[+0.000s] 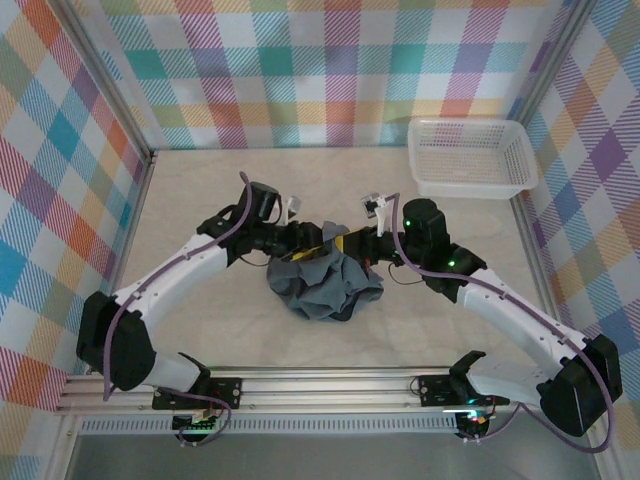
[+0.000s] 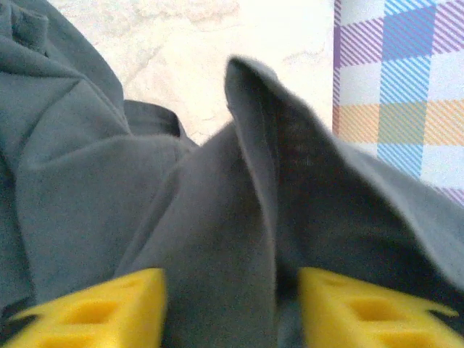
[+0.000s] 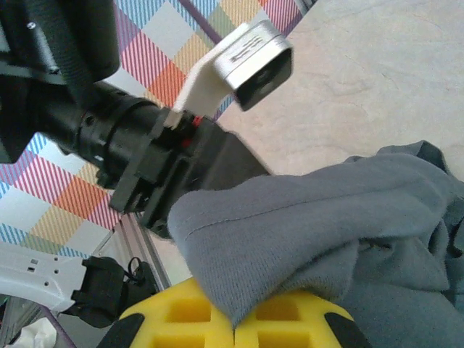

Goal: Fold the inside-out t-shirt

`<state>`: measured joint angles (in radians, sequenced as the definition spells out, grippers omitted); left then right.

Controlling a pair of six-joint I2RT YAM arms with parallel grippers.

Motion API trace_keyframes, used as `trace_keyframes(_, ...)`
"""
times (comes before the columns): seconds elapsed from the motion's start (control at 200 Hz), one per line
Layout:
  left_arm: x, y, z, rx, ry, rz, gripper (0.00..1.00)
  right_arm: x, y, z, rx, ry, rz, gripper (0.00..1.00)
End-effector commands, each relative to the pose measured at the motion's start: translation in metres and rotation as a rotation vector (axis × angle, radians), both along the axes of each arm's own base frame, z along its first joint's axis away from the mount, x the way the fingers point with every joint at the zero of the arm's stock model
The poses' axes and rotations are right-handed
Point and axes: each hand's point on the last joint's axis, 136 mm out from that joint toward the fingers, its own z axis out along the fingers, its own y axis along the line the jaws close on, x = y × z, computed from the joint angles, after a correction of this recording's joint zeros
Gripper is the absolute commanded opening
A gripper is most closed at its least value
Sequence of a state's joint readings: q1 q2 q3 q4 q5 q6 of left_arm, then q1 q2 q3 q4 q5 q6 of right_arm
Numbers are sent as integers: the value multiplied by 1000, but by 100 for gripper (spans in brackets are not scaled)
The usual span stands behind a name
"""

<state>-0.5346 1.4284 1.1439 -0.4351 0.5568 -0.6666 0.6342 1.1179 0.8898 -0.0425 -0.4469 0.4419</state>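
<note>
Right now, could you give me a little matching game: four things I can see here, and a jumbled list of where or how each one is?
1 t-shirt
2 basket
3 left jaws
4 right jaws

a in the far right corner
b apart, cloth between them
c bunched up in the middle
d closed on a fold of cloth

Pairs: 1c, 2a, 3b, 4d.

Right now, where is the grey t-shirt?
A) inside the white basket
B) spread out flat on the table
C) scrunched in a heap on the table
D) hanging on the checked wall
C: the grey t-shirt sits crumpled in a heap on the table, well apart from the white mesh basket in the far corner.
</note>
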Motion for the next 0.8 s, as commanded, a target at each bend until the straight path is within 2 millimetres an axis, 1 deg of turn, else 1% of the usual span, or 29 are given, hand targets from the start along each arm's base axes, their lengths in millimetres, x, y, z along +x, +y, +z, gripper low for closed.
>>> trace_keyframes(0.0, 4, 3, 8, 28, -42, -13, 15, 3, 0, 8, 11, -2, -10, 0)
trace_keyframes(0.04, 5, 10, 11, 51, -59, 7, 5, 6, -2, 3, -11, 8, -32, 0)
trace_keyframes(0.075, 8, 17, 18, 58, -73, 28, 0, 8, -5, -1, -27, 13, -53, 0)
trace_keyframes(0.135, 14, 29, 34, 41, -96, 63, 0, 14, -12, -13, -59, 31, -104, 0)
trace_keyframes(0.175, 17, 37, 46, 22, -109, 87, 0, 18, -19, -26, -86, 50, -143, 0)
trace_keyframes(0.295, 25, 53, 88, -63, -158, 125, 0, 25, -45, -81, -142, 150, -247, 0)
trace_keyframes(0.325, 24, 53, 96, -79, -167, 116, 0, 24, -49, -92, -136, 179, -258, 4)
trace_keyframes(0.37, 22, 50, 104, -99, -176, 96, 0, 22, -54, -100, -129, 202, -269, 13)
trace_keyframes(0.415, 20, 46, 107, -119, -174, 71, 0, 19, -55, -98, -128, 202, -265, 22)
trace_keyframes(0.455, 18, 43, 106, -133, -168, 50, 0, 17, -56, -92, -126, 193, -259, 28)
trace_keyframes(0.495, 16, 40, 102, -140, -163, 30, 0, 15, -56, -82, -124, 177, -252, 32)
trace_keyframes(0.555, 14, 38, 95, -135, -150, 13, 0, 14, -57, -64, -110, 141, -249, 40)
trace_keyframes(0.61, 11, 34, 91, -138, -146, -4, 0, 13, -54, -45, -101, 95, -231, 48)
trace_keyframes(0.7, 5, 26, 93, -144, -160, -42, 0, 9, -39, -22, -139, 2, -175, 53)
trace_keyframes(0.76, 4, 23, 97, -140, -178, -52, 0, 13, -27, -15, -187, -46, -156, 55)
trace_keyframes(0.795, 4, 21, 98, -139, -186, -55, 0, 18, -20, -16, -217, -67, -155, 57)
